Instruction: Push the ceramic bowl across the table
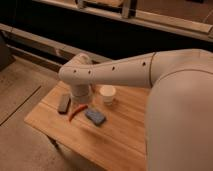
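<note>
Tool (81,100) well above table (125,137), beside cup (107,94)

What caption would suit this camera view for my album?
White robot arm over a wooden table, gripper raised beside a cream cup.

— What lies around the tool (81,99)?

— The tool is well above the far left part of the tabletop (125,142). Just beside it, on its right in the view, a cream-white tapered cup (107,94) stands upright.

— And on its other side?

— A dark grey rectangular block (64,103) lies flat, near the tool's left.

— Anything in front?

— A thin, curved red object (76,112), just in front of the tool, and a blue-grey rectangular pad (95,116) a little to the right of that. The two lie close but apart.

— Beyond the tabletop?

— A grey concrete floor (17,95) on the left.
</note>
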Motion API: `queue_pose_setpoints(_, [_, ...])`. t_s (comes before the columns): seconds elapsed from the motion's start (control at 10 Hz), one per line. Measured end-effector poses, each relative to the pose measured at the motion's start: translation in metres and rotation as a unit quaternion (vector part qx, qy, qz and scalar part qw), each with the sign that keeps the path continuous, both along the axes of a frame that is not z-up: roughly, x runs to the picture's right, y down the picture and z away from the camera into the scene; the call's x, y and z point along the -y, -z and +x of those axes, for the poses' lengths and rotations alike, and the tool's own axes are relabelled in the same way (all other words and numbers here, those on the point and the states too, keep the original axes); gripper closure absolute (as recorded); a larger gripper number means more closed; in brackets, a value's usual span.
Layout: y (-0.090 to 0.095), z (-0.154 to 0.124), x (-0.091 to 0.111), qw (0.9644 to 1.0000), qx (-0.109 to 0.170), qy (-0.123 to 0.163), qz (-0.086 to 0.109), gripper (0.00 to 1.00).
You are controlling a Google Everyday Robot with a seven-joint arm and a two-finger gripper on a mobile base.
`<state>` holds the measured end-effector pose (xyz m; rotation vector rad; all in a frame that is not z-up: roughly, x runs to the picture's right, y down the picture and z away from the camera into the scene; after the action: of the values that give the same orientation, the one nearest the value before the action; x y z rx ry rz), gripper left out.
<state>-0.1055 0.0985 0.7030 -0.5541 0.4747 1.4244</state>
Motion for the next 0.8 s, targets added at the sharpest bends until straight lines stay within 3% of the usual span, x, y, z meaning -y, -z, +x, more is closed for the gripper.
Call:
queue_pose_setpoints(0.2, [0.003,-0.003,0.000,0.9995,0.005,-0.001,0.030,0.35])
queue_pose_setpoints(0.5, [0.009,-0.001,-0.010,0.9982,-0.001,-0.003,0.059,0.35])
queue_pose_setpoints(0.8, [0.004,0.016,-0.023,0.9946,-0.041,0.007,0.095,0.35])
